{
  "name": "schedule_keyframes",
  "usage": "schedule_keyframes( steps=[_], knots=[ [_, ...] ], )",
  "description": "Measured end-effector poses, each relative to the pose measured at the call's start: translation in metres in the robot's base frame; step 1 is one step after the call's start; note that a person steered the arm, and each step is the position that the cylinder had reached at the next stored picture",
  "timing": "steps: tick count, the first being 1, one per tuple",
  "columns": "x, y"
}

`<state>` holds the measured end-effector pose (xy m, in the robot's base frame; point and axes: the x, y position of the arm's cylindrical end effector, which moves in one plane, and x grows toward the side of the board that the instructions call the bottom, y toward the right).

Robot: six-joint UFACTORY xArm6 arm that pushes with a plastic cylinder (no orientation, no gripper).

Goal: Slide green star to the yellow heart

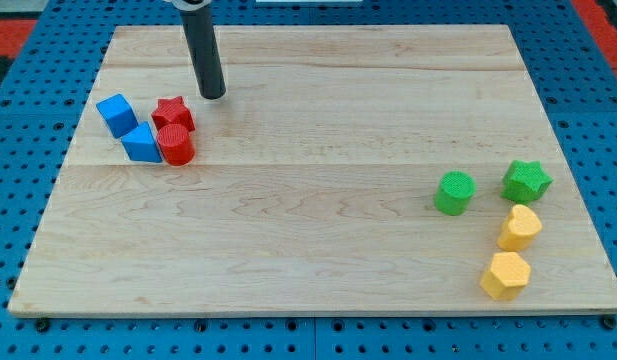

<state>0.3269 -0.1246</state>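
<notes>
The green star [527,181] lies at the view's right, just above the yellow heart [520,228], almost touching it. My tip [213,95] rests on the board at the upper left, far from both, just above and to the right of the red star [174,113].
A green cylinder [454,192] sits left of the green star. A yellow hexagon [506,275] lies below the heart. At the left, a blue cube [116,113], a blue wedge-like block [141,144] and a red cylinder [176,145] cluster with the red star on the wooden board [308,240].
</notes>
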Motion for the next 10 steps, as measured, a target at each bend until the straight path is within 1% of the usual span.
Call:
schedule_keyframes(
  steps=[4,5,6,7,8,9,10],
  knots=[
    [-0.002,-0.001],
    [-0.002,0.014],
    [0.048,0.057],
    [0.137,0.069],
    [0.169,0.069],
    [0.136,0.080],
    [0.097,0.140]
  ],
)
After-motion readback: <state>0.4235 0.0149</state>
